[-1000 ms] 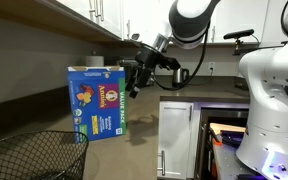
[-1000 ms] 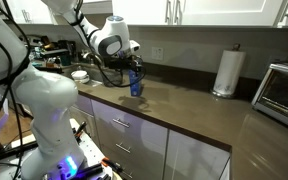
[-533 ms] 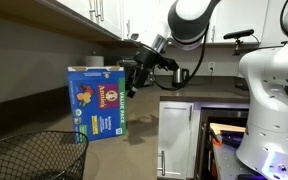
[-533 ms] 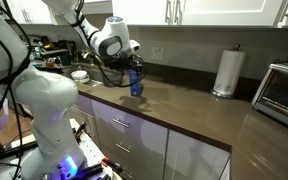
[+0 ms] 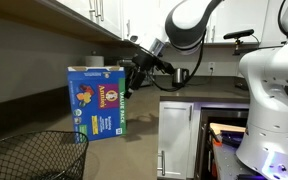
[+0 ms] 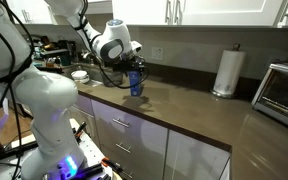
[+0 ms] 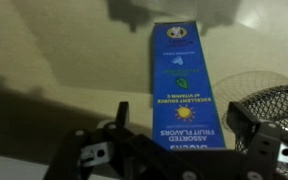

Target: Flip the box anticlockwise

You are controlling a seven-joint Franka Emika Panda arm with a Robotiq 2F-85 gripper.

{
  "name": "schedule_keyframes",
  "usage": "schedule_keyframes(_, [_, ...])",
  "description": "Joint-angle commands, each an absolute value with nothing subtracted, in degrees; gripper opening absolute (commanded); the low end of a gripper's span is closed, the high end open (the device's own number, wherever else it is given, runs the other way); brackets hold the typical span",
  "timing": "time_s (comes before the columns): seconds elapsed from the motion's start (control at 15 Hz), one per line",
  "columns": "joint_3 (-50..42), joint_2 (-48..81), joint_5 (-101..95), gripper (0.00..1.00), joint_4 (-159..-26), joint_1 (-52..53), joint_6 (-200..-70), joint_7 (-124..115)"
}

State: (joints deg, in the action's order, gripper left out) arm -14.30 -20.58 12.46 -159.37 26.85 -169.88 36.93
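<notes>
The box [image 5: 96,103] is a flat blue carton with a purple-and-yellow picture. It stands upright on the dark counter [image 5: 149,125] and shows as a thin blue shape in an exterior view [image 6: 135,84]. My gripper [image 5: 134,76] is at the box's upper side edge, also visible in an exterior view [image 6: 130,68]. In the wrist view the box's narrow blue side [image 7: 184,70] runs between the two fingers of my gripper [image 7: 179,125]. The fingers are spread on either side of it with small gaps, so the gripper is open.
A black wire basket [image 5: 34,155] stands close beside the box and shows in the wrist view [image 7: 269,105]. A paper towel roll [image 6: 225,72] and an oven [image 6: 284,95] stand farther along the counter. A kettle [image 5: 182,75] sits at the back, under wall cabinets.
The arm's upper links have shifted very slightly. The box stays where it was, and the gripper has moved slightly toward it.
</notes>
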Motion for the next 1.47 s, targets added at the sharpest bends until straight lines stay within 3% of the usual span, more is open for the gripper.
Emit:
schedule_keyframes(0.0, [-16.9,-17.8,13.4,1.0,-158.7,29.5,-173.9,40.2])
schedule_keyframes(0.67, [-29.0,-16.7,14.5,1.0,-157.3,42.5,-176.1,45.1])
schedule_keyframes(0.73, [-30.3,-16.7,14.5,0.75,-157.1,43.8,-176.1,45.4])
schedule_keyframes(0.87, [-32.8,-16.6,14.3,0.67,-156.8,46.1,-176.2,46.1])
schedule_keyframes(1.13, [-37.1,-16.6,13.8,0.39,-156.6,49.5,-176.4,46.9])
schedule_keyframes(1.4, [-39.4,-16.4,12.9,0.33,-156.3,50.9,-176.8,46.8])
